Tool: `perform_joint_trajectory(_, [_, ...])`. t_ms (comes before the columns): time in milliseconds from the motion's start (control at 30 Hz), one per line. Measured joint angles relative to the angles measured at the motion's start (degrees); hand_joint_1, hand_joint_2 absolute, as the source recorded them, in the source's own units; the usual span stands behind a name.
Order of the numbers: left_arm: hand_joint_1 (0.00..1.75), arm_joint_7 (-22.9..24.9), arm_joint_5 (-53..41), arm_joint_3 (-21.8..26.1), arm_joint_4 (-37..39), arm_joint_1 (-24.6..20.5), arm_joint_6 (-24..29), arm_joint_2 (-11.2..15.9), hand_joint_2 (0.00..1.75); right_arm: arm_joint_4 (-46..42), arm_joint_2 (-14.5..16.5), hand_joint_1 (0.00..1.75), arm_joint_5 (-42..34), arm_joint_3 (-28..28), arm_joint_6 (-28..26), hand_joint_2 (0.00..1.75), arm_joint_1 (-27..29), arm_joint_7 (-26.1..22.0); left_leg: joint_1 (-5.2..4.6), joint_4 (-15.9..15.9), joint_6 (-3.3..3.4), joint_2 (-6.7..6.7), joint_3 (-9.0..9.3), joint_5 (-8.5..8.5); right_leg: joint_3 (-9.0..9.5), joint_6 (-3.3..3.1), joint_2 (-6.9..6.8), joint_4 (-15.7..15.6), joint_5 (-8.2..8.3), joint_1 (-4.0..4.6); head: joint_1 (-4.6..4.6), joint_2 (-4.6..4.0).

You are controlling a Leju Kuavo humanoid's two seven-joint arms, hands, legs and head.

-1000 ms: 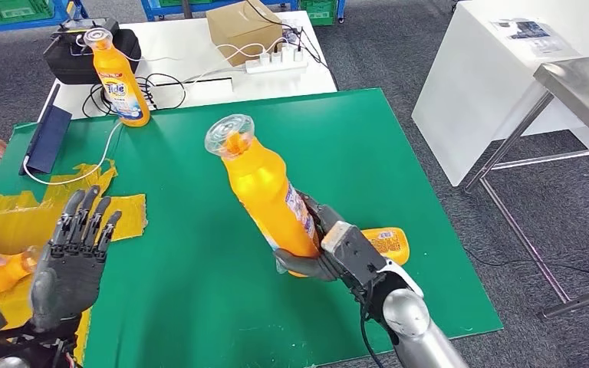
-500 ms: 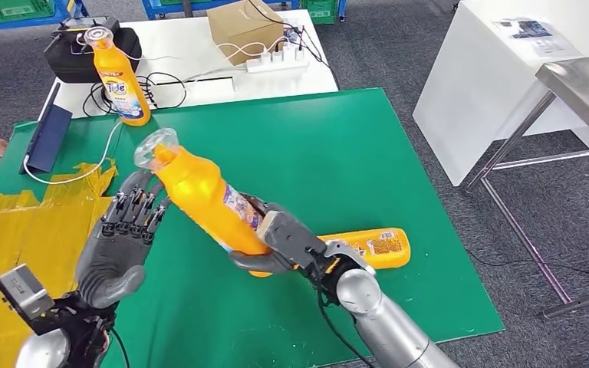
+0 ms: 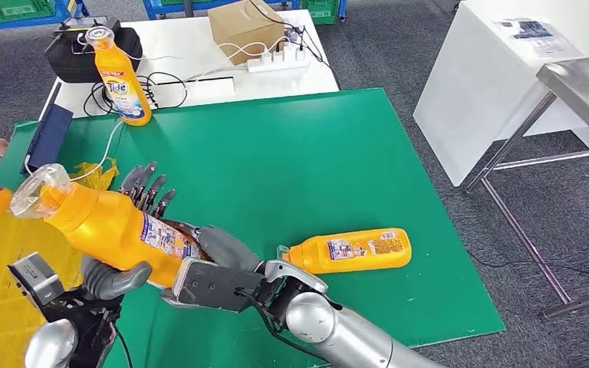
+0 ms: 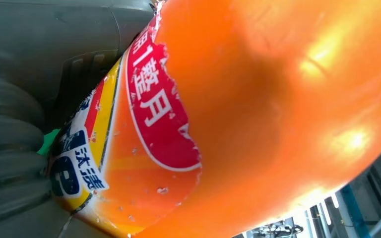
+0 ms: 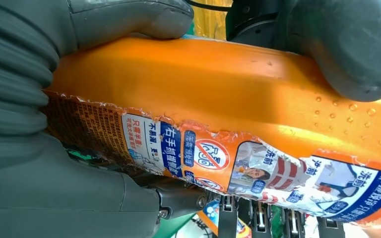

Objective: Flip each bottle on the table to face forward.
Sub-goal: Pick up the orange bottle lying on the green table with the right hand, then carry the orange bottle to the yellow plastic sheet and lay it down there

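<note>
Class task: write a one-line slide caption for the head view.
The right hand holds a tilted orange bottle above the green mat.

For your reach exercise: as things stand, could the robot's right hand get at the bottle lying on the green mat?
Probably not yet: the right hand grips the held bottle. The lying bottle is unobstructed.

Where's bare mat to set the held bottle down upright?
Widest bare patch: the middle and far right of the green mat, between the upright Tide bottle and the lying bottle. Crowded at the near left: the right hand grips the held bottle by the open left hand, over yellow tape.
</note>
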Motion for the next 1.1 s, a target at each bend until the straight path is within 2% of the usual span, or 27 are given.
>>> perform_joint_trajectory(33, [0.14, 0.1, 0.0, 0.0, 0.1, 0.0, 0.0, 0.0, 1.75, 0.1, -0.1, 1.75, -0.2, 0.2, -0.2, 1.75, -0.1, 0.0, -0.01, 0.0, 0.0, 0.0, 0.0, 0.0, 0.0, 0.0, 0.0, 0.0, 0.0, 0.0, 0.0, 0.0])
perform_joint_trajectory(133, [1.45, 0.4, -0.1, 0.0, 0.4, 0.0, 0.0, 0.0, 1.75, 0.5, -0.3, 1.75, -0.5, 0.7, -0.4, 1.75, -0.4, 0.1, 0.0, 0.0, 0.0, 0.0, 0.01, 0.0, 0.0, 0.0, 0.0, 0.0, 0.01, 0.0, 0.0, 0.0])
perform_joint_trajectory(167, [1.75, 0.5, -0.1, 0.0, 0.5, 0.0, 0.0, 0.0, 1.75, 0.7, -0.4, 1.75, -0.5, 0.7, -0.5, 1.75, -0.5, 0.1, 0.0, 0.0, 0.0, 0.0, 0.02, 0.0, 0.0, 0.0, 0.0, 0.0, 0.01, 0.01, 0.0, 0.0])
perform_joint_trajectory(800, [1.75, -0.4, -0.2, 0.0, 1.3, 0.1, -0.4, 0.3, 1.75, 1.8, -0.8, 1.75, -1.1, 1.9, -0.6, 1.75, -0.9, 0.0, 0.01, 0.0, 0.0, 0.01, 0.01, 0.0, -0.02, 0.0, 0.0, 0.0, 0.0, 0.01, 0.0, 0.0])
perform_joint_trajectory(933, [1.75, -1.9, -3.0, 0.0, 1.3, 0.3, 1.0, 0.3, 1.75, 1.8, -1.1, 0.02, -0.5, 1.9, -1.7, 1.75, -0.6, -0.5, 0.01, 0.0, 0.0, 0.0, 0.01, 0.0, -0.01, 0.0, 0.0, 0.0, 0.0, 0.01, 0.0, 0.0])
perform_joint_trajectory(1000, [1.75, -4.1, -10.7, -0.3, 0.5, 0.9, 5.4, 0.3, 1.75, 1.6, -1.1, 0.0, 2.0, 1.8, -4.0, 1.75, 0.1, -0.9, 0.01, 0.0, 0.0, 0.01, 0.0, 0.0, -0.01, 0.0, 0.0, 0.0, 0.0, 0.01, 0.0, 0.0])
perform_joint_trajectory(1100, [1.75, -6.6, -28.6, -1.2, -2.1, 2.4, 16.3, 0.2, 1.75, 0.5, -1.0, 0.0, 8.2, 1.0, -6.9, 1.75, 1.0, -0.5, 0.0, 0.0, 0.0, 0.01, -0.02, -0.01, -0.02, 0.0, 0.0, 0.0, 0.0, 0.01, 0.01, 0.0])
